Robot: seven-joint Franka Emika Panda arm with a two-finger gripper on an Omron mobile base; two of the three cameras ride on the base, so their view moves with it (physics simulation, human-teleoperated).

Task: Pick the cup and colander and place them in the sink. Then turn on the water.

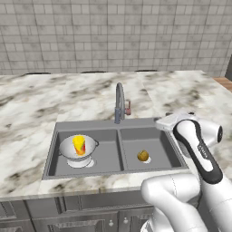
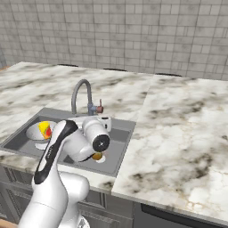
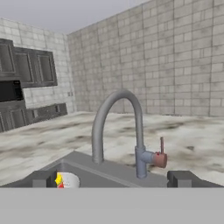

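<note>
Cup (image 1: 79,145) sits inside the colander (image 1: 78,151), and the colander rests in the left basin of the sink (image 1: 118,131). Yellowish-brown ball (image 1: 143,156) lies in the right basin, not part of the job. Both picks look done, judging by how things lie. No water at the spout, so turning it on is the step left.

Key relation: faucet (image 3: 117,131) stands straight ahead of the gripper (image 3: 113,179) in the hand view, arch rising at the sink's back edge. Its small reddish handle (image 3: 160,158) sticks out to the right of the faucet base, lever pointing roughly upward (long axis near vertical in the hand view, though that view may be rolled). Handle lies ahead of the gripper and toward the right finger tip, apart from it, no contact. From the left base view the hand hangs over the right rim of the sink, handle beyond it and to the left.

Gripper: jaws spread wide, finger tips far apart at the bottom of the hand view, nothing between them, touching nothing.

Judgement: next move needs a fwd reach and a nudge on the lever; which way it must go I cannot tell.
</note>
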